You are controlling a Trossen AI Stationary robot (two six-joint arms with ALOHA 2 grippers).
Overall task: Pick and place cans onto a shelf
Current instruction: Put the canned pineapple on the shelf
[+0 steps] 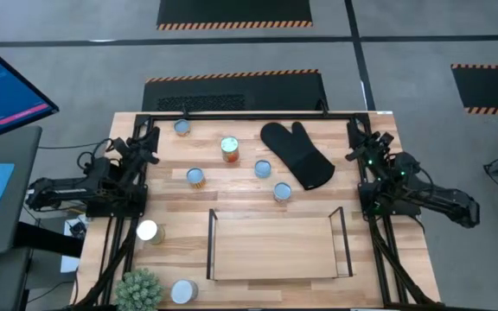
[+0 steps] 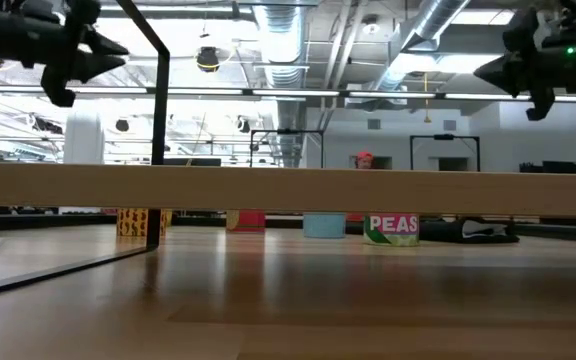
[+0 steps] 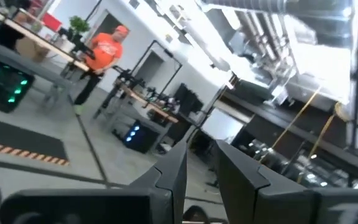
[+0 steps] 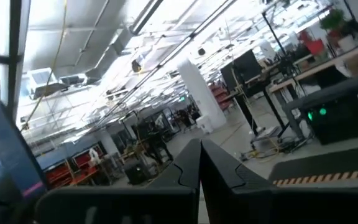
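Seven small cans stand on the wooden table: one at the far left (image 1: 181, 128), the red-yellow one (image 1: 229, 149), three blue-grey ones (image 1: 195, 177) (image 1: 263, 168) (image 1: 282, 192), and two white-topped ones near the left edge (image 1: 148, 231) (image 1: 184, 292). The wire shelf (image 1: 279, 249) with its wood base stands at the near middle, nothing on it. My left gripper (image 1: 148, 141) is raised over the left edge, its fingers (image 3: 180, 163) a narrow gap apart and empty. My right gripper (image 1: 359, 147) is raised over the right edge, its fingers (image 4: 190, 163) closed together and empty.
A black oven mitt (image 1: 296, 154) lies at the far right of the cans. A small green plant (image 1: 138, 290) stands at the near left corner. A black outer frame (image 1: 249, 115) runs round the table. A person in orange (image 3: 101, 53) stands far off in the room.
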